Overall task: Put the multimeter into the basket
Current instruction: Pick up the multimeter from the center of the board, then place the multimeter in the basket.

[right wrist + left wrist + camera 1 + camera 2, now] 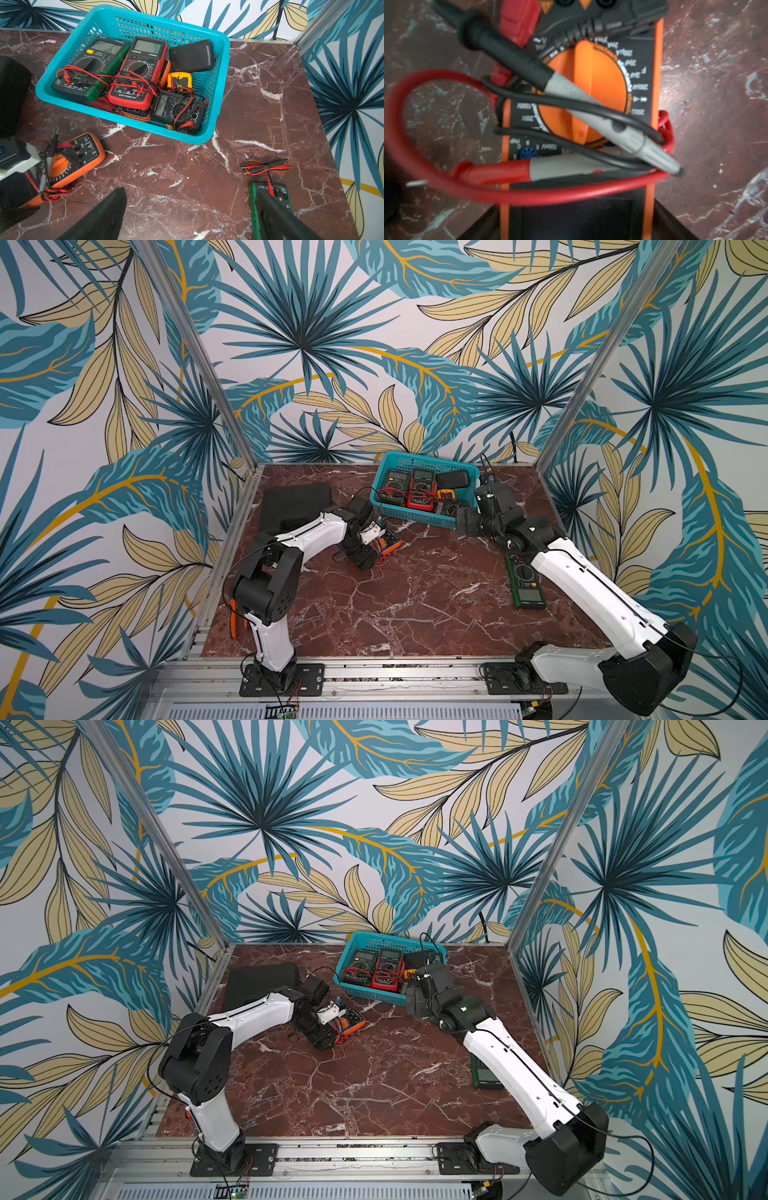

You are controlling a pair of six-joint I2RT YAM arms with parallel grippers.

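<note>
The marble table (415,614) is walled on three sides, and we find its middle bare. The basket (128,122) sits askew by the far edge. The orange multimeter (390,541) lies flat on the table outside the basket, near its front left corner but apart from it. The left gripper (368,551) stands over the meter with a jaw at either side of its display end; we cannot tell whether they clamp it or only flank it. The right gripper (191,190) hangs released by the basket's front right corner, jaws wide over bare marble.

The left wrist view is blurred, and a red lead (529,196) and probes cross the meter's dial. The right arm covers part of the green multimeter (525,587), and the left arm covers part of the black case (297,499).

In the basket we make out a green-edged meter (91,68), a red meter (141,70), a black pouch (192,56), a yellow meter (180,81) and a small black meter (176,110), tangled in leads.
</note>
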